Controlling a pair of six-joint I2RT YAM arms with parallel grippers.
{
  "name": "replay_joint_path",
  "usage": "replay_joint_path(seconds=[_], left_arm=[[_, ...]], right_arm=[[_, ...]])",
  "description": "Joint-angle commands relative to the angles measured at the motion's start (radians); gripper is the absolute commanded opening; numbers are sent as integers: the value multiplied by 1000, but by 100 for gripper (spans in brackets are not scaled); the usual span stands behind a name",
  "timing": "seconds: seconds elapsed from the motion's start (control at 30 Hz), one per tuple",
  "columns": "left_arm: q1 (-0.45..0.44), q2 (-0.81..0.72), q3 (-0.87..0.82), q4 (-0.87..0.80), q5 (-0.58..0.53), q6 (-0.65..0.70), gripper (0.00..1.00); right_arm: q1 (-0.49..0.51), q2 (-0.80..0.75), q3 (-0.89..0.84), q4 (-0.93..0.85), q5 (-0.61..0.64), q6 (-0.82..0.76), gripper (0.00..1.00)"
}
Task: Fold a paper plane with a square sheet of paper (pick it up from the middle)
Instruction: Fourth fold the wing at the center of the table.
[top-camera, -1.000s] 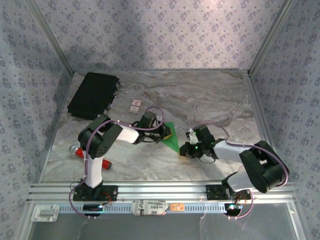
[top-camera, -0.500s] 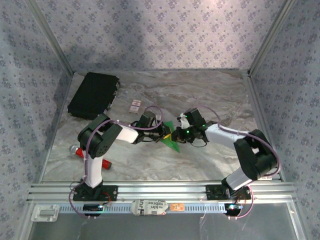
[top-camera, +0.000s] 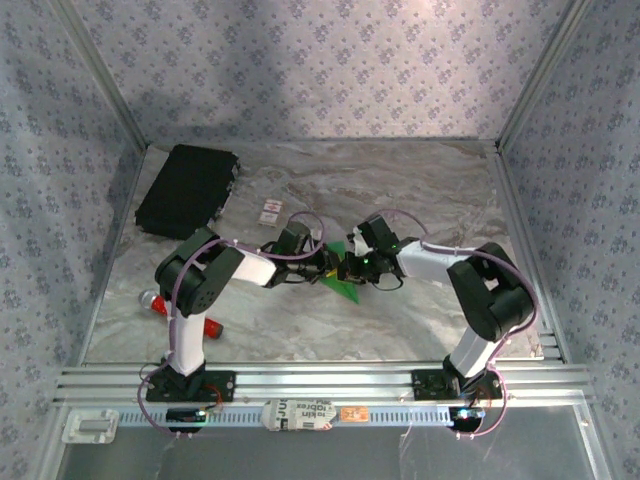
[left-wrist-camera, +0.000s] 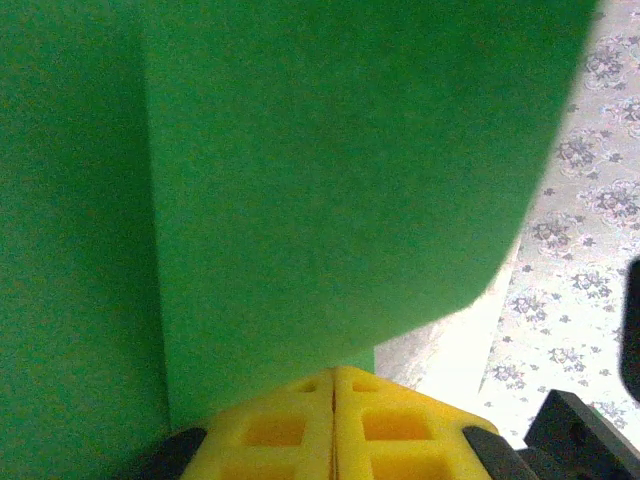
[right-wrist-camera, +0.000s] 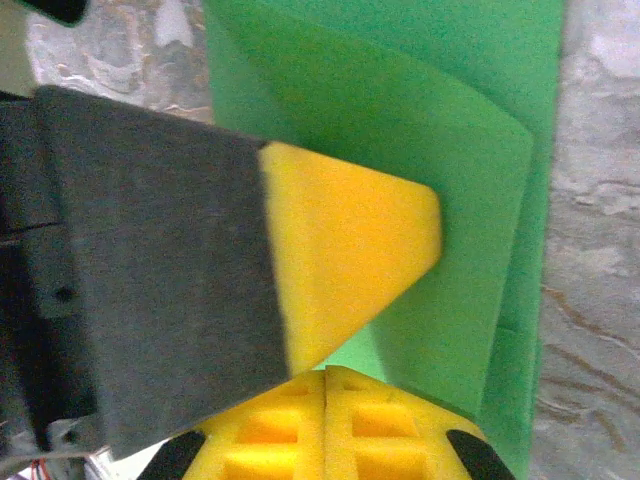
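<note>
The green sheet of paper (top-camera: 342, 285), folded into layers with a slanted crease, is at the middle of the table. In the left wrist view the paper (left-wrist-camera: 300, 180) runs down into my left gripper (left-wrist-camera: 333, 372), whose yellow tips are shut on its edge. My left gripper (top-camera: 333, 265) and right gripper (top-camera: 350, 270) meet over the sheet. In the right wrist view the paper (right-wrist-camera: 480, 150) lies under the left gripper's yellow finger (right-wrist-camera: 350, 250). My right gripper (right-wrist-camera: 327, 375) has its tips pressed together, right against that finger and the paper.
A black rectangular case (top-camera: 187, 190) lies at the back left, with a small white card (top-camera: 269, 210) beside it. A red tool (top-camera: 158, 302) lies behind the left arm's base. Patterned walls close in the marbled table (top-camera: 420, 200) on three sides.
My right arm has swung left from the front right of the table to the paper, ending beside the left gripper with its jaws shut. The left gripper has kept its place on the sheet.
</note>
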Motion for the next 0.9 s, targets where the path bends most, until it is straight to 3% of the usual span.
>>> replay_joint_path(seconds=[0.0, 0.57, 0.73, 0.87], left_arm=[[7, 33, -21, -104, -43, 11, 8], [19, -63, 57, -187, -10, 112, 13], [4, -83, 46, -194, 19, 135, 3], [-10, -55, 41, -182, 28, 129, 2]], right_arm=[[-3, 29, -17, -19, 36, 9, 5], [-67, 36, -195, 153, -54, 99, 2], [-70, 40, -196, 154, -50, 102, 0], [-72, 42, -198, 159, -54, 104, 0]])
